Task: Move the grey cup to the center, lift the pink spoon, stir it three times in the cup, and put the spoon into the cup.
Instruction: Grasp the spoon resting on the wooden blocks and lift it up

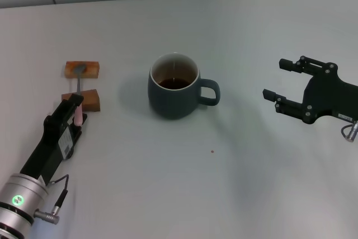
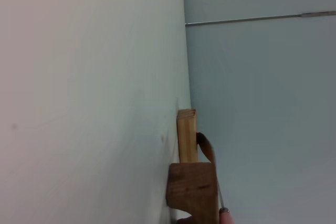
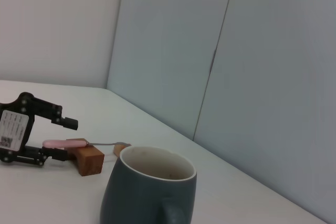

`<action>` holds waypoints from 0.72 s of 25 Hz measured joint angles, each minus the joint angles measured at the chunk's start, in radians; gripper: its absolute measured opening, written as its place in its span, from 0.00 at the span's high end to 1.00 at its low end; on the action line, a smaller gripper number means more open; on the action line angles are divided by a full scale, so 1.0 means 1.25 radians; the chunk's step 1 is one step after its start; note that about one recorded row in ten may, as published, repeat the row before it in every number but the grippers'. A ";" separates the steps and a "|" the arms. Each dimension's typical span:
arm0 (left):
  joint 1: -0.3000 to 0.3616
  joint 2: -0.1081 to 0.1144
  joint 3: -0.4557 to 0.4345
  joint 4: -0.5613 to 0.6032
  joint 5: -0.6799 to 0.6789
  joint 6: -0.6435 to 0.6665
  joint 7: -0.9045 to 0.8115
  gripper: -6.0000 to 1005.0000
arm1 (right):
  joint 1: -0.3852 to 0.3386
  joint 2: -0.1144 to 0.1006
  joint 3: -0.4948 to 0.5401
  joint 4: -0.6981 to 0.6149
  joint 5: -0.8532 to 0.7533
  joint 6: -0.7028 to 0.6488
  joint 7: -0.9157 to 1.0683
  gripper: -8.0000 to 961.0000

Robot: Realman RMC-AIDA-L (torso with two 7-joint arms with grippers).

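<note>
Left tool (image 1: pixel 76 110) spread around pink spoon (image 1: pixel 79 111) handle, spoon bridging wooden blocks (image 1: pixel 82 69). Grey cup (image 1: pixel 174 87) mid-tabletop (image 1: pixel 235 172). Right tool (image 1: pixel 278 85) open, empty, off right.

The grey cup (image 3: pixel 148 188) stands nearest; beyond it the left end effector (image 3: pixel 59 137) straddles the pink spoon (image 3: pixel 62 143).

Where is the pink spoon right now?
In the head view the pink spoon lies at the table's left, bridged across two wooden blocks, well left of the grey cup, with the left gripper around its handle end.
</note>
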 joint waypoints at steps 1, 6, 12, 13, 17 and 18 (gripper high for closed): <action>-0.001 0.000 -0.001 -0.001 0.000 -0.004 -0.001 0.45 | 0.000 0.000 0.000 0.000 0.000 0.000 0.000 0.29; -0.004 0.000 -0.002 -0.001 0.000 -0.008 -0.002 0.47 | 0.001 -0.001 0.000 0.001 0.000 0.000 0.000 0.29; -0.004 0.000 -0.008 -0.006 0.000 -0.018 -0.002 0.51 | 0.003 -0.003 0.000 0.001 0.000 0.000 0.000 0.29; -0.005 0.000 -0.009 -0.008 0.000 -0.020 -0.002 0.51 | 0.003 -0.003 0.000 0.001 0.000 0.000 0.000 0.29; -0.005 0.000 -0.009 -0.008 0.000 -0.020 -0.002 0.52 | 0.003 -0.004 0.000 0.001 0.001 -0.001 0.000 0.29; -0.005 0.000 -0.010 -0.011 0.000 -0.027 -0.002 0.52 | 0.004 -0.004 0.001 0.001 0.001 -0.001 0.000 0.29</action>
